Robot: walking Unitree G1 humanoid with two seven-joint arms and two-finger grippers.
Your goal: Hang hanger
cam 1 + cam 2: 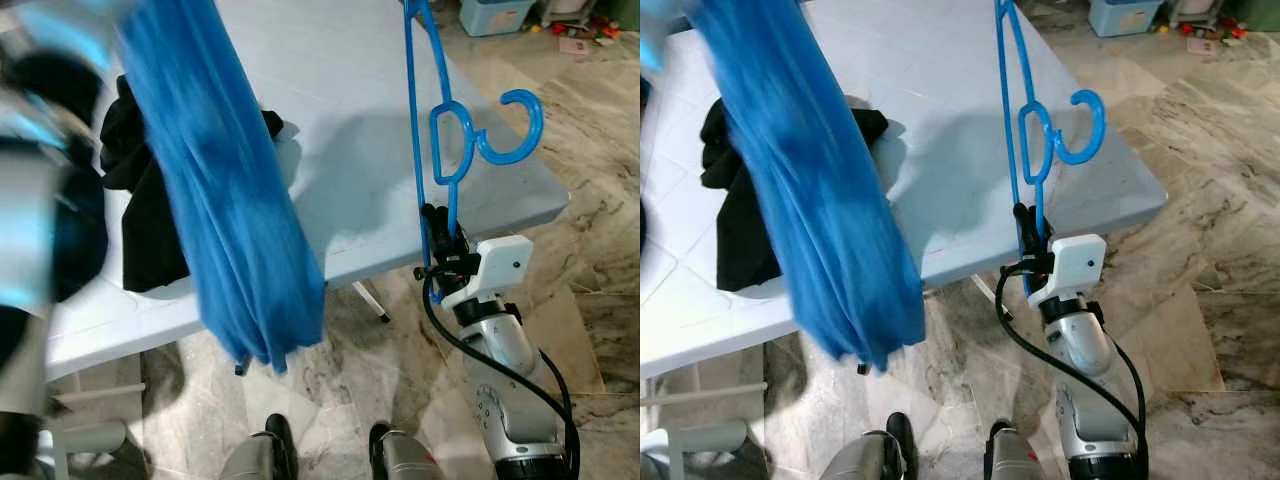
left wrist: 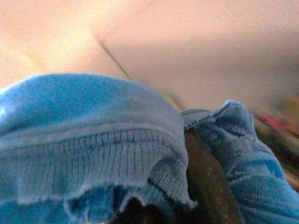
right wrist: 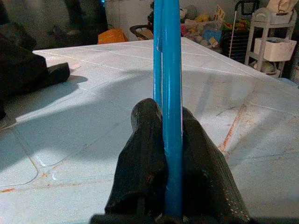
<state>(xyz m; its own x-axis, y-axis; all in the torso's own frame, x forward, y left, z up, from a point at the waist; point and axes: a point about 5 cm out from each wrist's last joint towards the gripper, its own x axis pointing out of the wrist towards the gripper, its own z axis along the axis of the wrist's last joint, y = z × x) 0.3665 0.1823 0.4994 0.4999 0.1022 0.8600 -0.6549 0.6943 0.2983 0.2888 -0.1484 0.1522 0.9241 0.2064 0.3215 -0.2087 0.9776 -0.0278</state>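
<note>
The right gripper [image 1: 438,232] has its fingers pinched on the blue hanger [image 1: 440,130], holding it upright over the table's [image 1: 350,150] near right edge, hook toward the right corner. A blue garment [image 1: 225,200] hangs from the raised left gripper [image 2: 205,186], whose fingers are buried in fabric; I cannot tell their state. Black clothes [image 1: 140,220] lie by the left edge.

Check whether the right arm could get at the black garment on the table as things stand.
Probably not: the right pincer is shut on the blue hanger, and the black garment lies across the table behind the hanging blue sweater.
</note>
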